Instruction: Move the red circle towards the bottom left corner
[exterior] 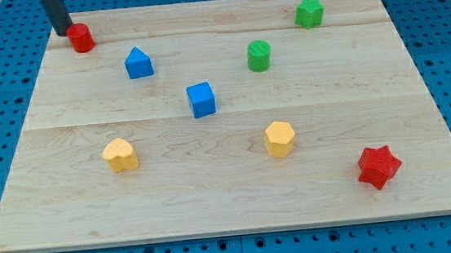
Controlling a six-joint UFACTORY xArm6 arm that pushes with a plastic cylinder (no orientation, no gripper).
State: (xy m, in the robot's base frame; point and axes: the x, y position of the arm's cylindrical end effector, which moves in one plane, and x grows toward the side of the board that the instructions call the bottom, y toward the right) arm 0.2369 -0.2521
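Sitting near the top left corner of the counter [233,208], the red circle [81,38] is about as far from its goal along the left edge as it could be. My tip [62,32] is right at its upper left side, touching it or very nearly so; the two overlap in the view and I cannot tell whether there is a gap. No gripper exists on this arm, only the rod, so there is nothing to spread or press together.

Judging from this layout, the task is barely begun: the circle has the whole left side of the board to travel toward the view's bottom. With the tip on the circle's upper left, a push from here would send it down and somewhat to the view's right, so the tip probably needs to sit more directly above the circle, or slightly to its right, to steer it to the bottom left corner.

Nearest the circle is the blue house-shaped block [139,63], just to its right and lower. Farther on lie the blue cube [202,99] near the middle and a yellow block [120,154] at lower left, close to the likely path. Another yellow block [279,138], a green cylinder [259,55], a green star [309,12] and a red star [378,166] lie well apart on the right.
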